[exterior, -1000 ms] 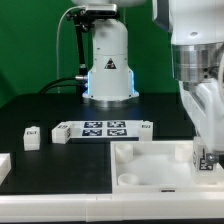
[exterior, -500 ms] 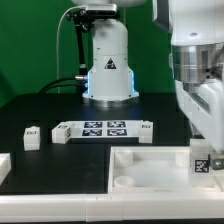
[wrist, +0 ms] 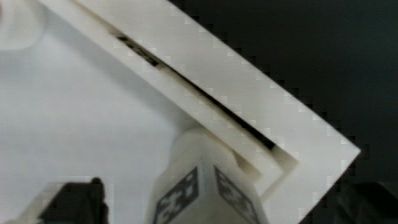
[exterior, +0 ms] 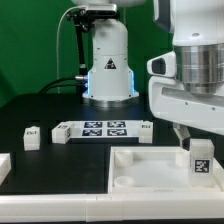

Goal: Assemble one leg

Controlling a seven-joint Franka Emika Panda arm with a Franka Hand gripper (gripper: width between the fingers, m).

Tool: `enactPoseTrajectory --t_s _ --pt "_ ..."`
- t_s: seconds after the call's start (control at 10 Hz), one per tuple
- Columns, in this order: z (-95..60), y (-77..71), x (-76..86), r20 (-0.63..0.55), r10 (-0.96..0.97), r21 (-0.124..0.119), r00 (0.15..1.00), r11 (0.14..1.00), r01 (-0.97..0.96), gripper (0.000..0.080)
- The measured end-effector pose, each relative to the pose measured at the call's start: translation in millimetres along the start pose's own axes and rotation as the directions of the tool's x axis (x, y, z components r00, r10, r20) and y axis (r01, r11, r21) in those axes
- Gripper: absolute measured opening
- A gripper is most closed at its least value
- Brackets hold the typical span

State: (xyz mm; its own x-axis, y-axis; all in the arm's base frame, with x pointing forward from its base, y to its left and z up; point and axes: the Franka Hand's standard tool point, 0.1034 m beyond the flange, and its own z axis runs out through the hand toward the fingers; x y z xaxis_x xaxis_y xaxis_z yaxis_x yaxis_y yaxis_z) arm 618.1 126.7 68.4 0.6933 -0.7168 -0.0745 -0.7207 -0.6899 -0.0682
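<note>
While the arm's white wrist housing fills the upper part of the exterior view's right, a leg (exterior: pixel 200 158) is seen standing upright at the near right corner of the large tray-like panel (exterior: pixel 150 162) on that side, its square tag turned toward the camera. The gripper (exterior: pixel 180 131) is lifted above and just to the exterior view's left of the leg; only a dark finger stub is visible under the housing, so whether the jaws are apart or together cannot be told, though nothing is seen held between them. A round socket (exterior: pixel 128 181) is seen in the panel's near corner on the exterior view's left. On the dark worktop (exterior: pixel 50 105), the marker board (exterior: pixel 103 130) lies behind the panel, and a second small tagged block (exterior: pixel 33 136) stands well apart on the exterior view's left.

In the wrist view, the panel's raised rim is seen running diagonally to a corner (wrist: pixel 329 150), and the top of the leg (wrist: pixel 205 180) is seen just inside that corner, tags on two faces. A dark fingertip (wrist: pixel 71 200) appears beside it, apart from it.

The leg is judged to be already set in its corner socket, with seating or tightening possibly outstanding. A re-grasp squarely over the leg and a turn or downward press would be called for next.
</note>
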Motion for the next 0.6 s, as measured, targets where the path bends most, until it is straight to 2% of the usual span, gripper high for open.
enactPoseTrajectory --t_s 0.2,0.4,0.6 --pt "1.0 1.0 0.8 0.001 -0.144 -0.001 0.990 0.990 0.144 0.0649" --pt "0.7 2.1 2.4 0.001 -0.354 -0.001 0.935 0.935 0.354 0.0649" --pt "0.8 1.9 2.2 0.001 -0.339 0.000 0.941 0.941 0.339 0.0649"
